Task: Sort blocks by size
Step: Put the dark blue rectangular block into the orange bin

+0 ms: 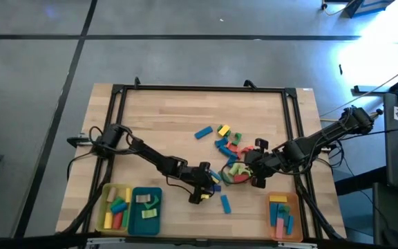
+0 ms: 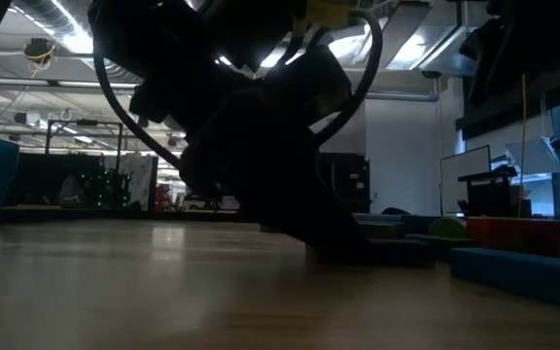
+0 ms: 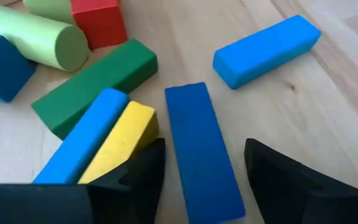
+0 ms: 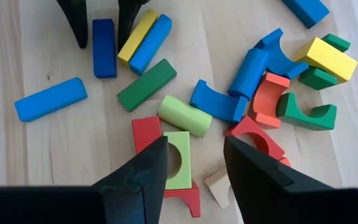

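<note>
Left gripper (image 3: pixel 204 171) low over the table (image 1: pixel 164 117), fingers (image 3: pixel 138 177) half open, straddling a dark blue bar (image 3: pixel 201 149) lying flat, not clamped. Yellow bar (image 3: pixel 120 140) and light blue bar (image 3: pixel 82 146) touch at its 12 o'clock. Right gripper (image 4: pixel 194 165) hovers above the block pile (image 1: pixel 230 155), fingers (image 4: pixel 142 177) half open, holding nothing. 3 trays along the table's 6 o'clock edge hold blocks.

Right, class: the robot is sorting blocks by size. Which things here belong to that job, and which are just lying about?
Part of the job:
- loose blocks
- dark blue bar between the open left gripper fingers
- right gripper, open over the pile
- yellow tray, teal tray, orange tray holding sorted blocks

Just lying about:
- black table frame
- cables
</note>
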Controlling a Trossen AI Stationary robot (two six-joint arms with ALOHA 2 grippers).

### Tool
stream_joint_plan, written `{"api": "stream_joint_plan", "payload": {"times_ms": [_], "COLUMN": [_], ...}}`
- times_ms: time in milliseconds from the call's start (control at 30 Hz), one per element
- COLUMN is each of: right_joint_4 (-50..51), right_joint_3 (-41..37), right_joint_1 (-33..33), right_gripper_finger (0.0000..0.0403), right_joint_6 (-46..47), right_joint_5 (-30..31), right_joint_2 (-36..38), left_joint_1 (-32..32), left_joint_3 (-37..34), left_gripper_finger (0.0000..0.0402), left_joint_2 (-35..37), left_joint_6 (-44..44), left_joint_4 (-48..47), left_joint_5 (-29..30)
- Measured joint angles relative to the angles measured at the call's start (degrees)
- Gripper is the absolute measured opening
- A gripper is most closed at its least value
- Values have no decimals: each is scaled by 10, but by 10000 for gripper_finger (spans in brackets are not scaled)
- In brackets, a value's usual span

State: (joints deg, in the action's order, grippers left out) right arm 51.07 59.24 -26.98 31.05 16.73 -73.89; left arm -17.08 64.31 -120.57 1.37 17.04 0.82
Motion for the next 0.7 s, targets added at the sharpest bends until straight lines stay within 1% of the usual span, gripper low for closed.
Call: {"api": "stream_joint_plan", "payload": {"times_ms": [300, 400, 467, 567, 600, 700], "right_joint_4": [-1, 0, 0, 1, 1, 1], "right_joint_3": [0, 0, 0, 0, 0, 0], "right_joint_1": [0, 0, 0, -1, -1, 0], "right_gripper_finger": [160, 160, 160, 160, 160, 160], "right_joint_6": [0, 0, -2, -13, -16, -21], "right_joint_5": [1, -19, -37, -43, -43, -43], "right_joint_2": [0, 0, 3, 16, 25, 58], "left_joint_1": [-1, -1, -1, -1, -1, -1], "left_joint_3": [1, 2, 2, 1, 1, 2], "left_gripper_finger": [193, 166, 138, 93, 85, 85], "left_joint_2": [-2, -2, -2, 0, 1, 1], "left_joint_6": [-2, -3, -2, 16, 28, 60], "left_joint_4": [-5, -10, -10, -9, -7, 16], "left_joint_5": [12, 25, 28, 29, 30, 25]}}
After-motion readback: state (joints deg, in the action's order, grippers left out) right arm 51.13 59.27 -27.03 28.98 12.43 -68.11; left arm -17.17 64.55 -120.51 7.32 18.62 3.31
